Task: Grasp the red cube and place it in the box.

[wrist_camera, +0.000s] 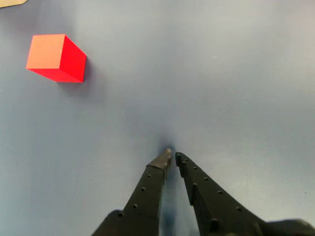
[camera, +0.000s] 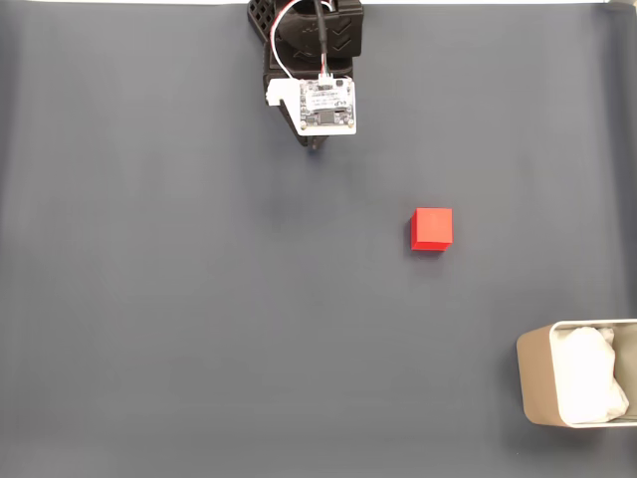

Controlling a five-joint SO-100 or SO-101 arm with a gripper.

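Observation:
The red cube [camera: 432, 229] rests alone on the dark mat, right of centre in the fixed view. In the wrist view the red cube [wrist_camera: 56, 58] sits at the upper left, well away from the fingers. My gripper [wrist_camera: 173, 155] points down at bare mat, its two black fingers nearly touching at the tips with nothing between them. In the fixed view my gripper [camera: 317, 147] sits at the top centre, mostly hidden under the arm's white board. The box [camera: 533, 380] stands at the lower right edge, beige-white with white lining inside.
The dark blue-grey mat [camera: 149, 299] covers the whole table. A pale corner of the box [wrist_camera: 10, 2] peeks in at the top left of the wrist view. The arm's base [camera: 304, 30] sits at the top edge.

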